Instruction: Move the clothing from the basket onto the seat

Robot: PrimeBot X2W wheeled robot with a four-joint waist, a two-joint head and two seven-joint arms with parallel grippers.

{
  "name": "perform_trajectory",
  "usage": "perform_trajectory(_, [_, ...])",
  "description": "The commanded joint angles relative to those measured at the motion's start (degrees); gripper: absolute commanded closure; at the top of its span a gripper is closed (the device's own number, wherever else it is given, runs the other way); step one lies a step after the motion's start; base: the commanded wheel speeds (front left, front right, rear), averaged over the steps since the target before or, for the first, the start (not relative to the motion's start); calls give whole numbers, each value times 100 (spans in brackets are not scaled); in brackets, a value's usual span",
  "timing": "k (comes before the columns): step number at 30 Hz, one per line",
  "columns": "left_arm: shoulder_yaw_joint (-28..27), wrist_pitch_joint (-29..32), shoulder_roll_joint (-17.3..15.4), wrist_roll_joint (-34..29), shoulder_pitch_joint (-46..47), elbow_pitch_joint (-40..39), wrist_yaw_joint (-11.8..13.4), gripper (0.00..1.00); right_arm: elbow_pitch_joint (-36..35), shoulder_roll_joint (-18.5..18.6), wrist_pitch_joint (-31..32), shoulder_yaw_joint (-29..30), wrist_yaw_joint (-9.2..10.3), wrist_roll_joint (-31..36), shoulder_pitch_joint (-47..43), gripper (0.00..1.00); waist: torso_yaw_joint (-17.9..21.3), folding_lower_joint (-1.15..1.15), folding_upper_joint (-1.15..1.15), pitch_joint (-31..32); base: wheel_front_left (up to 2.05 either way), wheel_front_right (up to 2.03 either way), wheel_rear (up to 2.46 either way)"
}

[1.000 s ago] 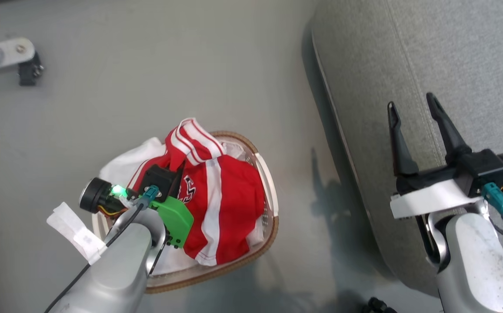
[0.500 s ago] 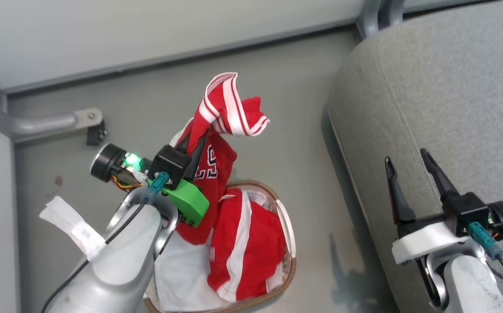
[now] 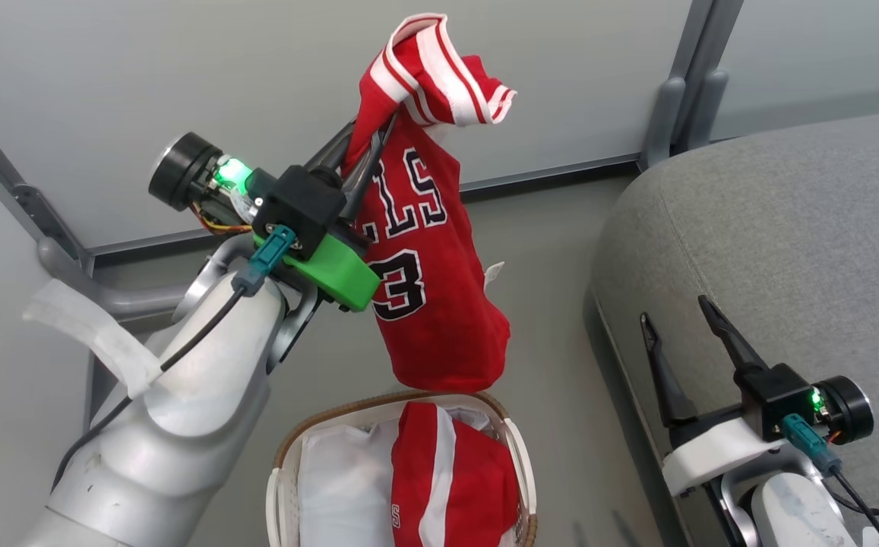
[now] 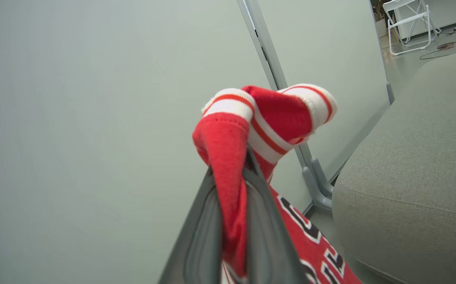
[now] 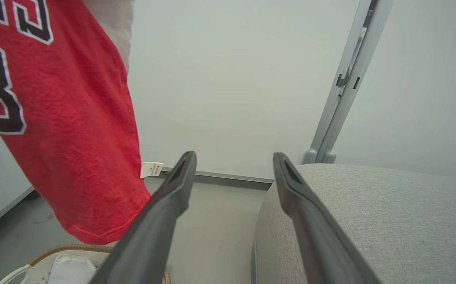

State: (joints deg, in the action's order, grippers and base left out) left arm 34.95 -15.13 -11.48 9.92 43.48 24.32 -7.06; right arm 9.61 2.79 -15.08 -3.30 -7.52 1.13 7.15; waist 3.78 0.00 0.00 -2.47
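My left end effector (image 3: pixel 359 148) clenches only a thin fold of the jersey (image 3: pixel 431 304), dangling above the basket (image 3: pixel 519 456); swinging fast toward the seat (image 3: pixel 788 228) at 3 o'clock could shake it loose.

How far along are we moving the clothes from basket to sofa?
Done: nothing on the seat yet. In hand: left gripper holds the lettered jersey hanging above the basket. Left: second red garment lies in the basket; right gripper open, empty.

A jersey (image 3: pixel 431 304) hangs above the basket (image 3: pixel 284 456), left of the seat (image 3: pixel 788 228).
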Motion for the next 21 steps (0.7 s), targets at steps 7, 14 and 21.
perform_trajectory(7, [41, -4, 65, -3, 479, -75, -38, 100, 60, 20, -14, -394, 6, -52, 137, 0, -122, 0, 0, 173, 0, 0, 0])
perform_trajectory(14, [138, -4, 192, 40, 851, -65, -44, 100, 215, 23, -14, -916, 6, -78, 225, 0, -242, 0, 0, 207, 0, 0, 0])
perform_trajectory(21, [236, -4, 331, 69, 1233, -81, -50, 100, 564, 25, -14, -1174, 6, -82, 309, 0, -366, 0, 0, 222, 0, 0, 0])
